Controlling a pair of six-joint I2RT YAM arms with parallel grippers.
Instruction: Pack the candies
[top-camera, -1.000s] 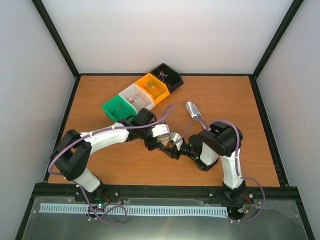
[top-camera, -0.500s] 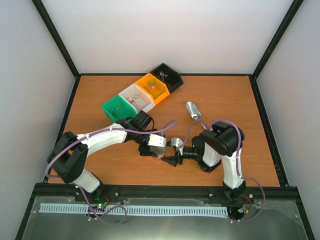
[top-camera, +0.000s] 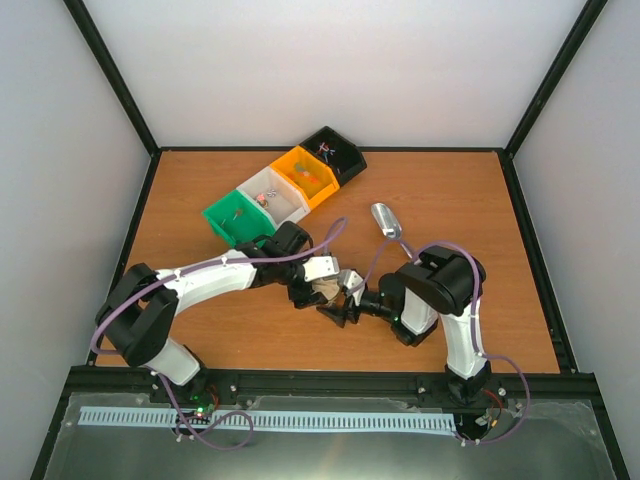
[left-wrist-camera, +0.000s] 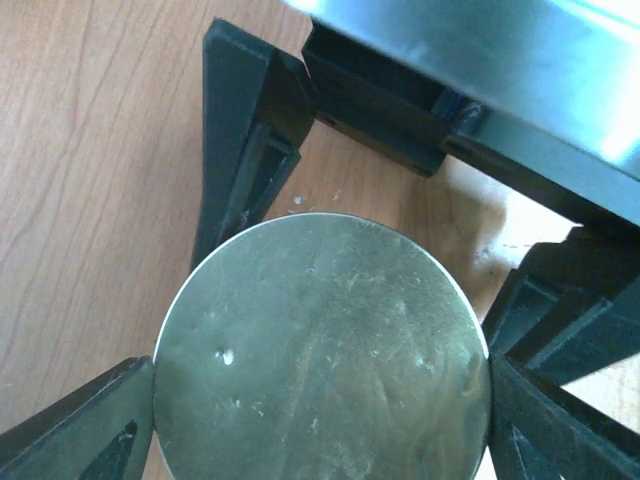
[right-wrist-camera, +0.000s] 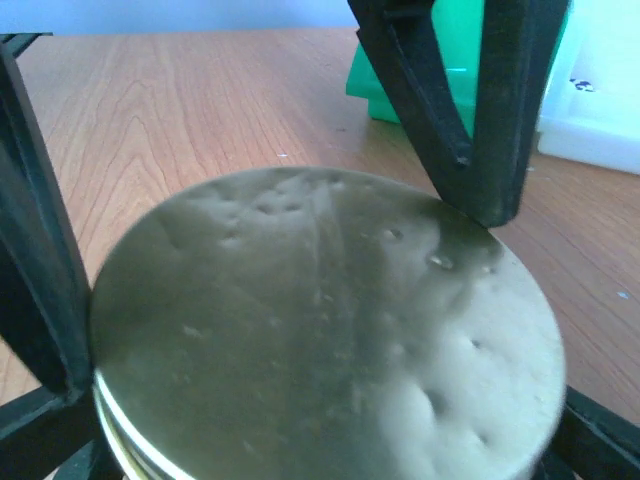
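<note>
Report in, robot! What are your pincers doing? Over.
Left pincer clamped on gold lid. Right pincer open, straddling it. Candies lie in far bins. Scoop lies aside.

The overhead camera hangs high above the near edge at 6 o'clock, tilted toward 12, far enough off to take in the whole table (top-camera: 450, 200). The camera on the left gripper (top-camera: 316, 292) stares nearly straight down, close over the gold lid (left-wrist-camera: 320, 350). The one on the right gripper (top-camera: 338, 302) sits low and just as close, facing about 10 o'clock across that lid toward the green bin (right-wrist-camera: 460, 45). All three share the lid.
</note>
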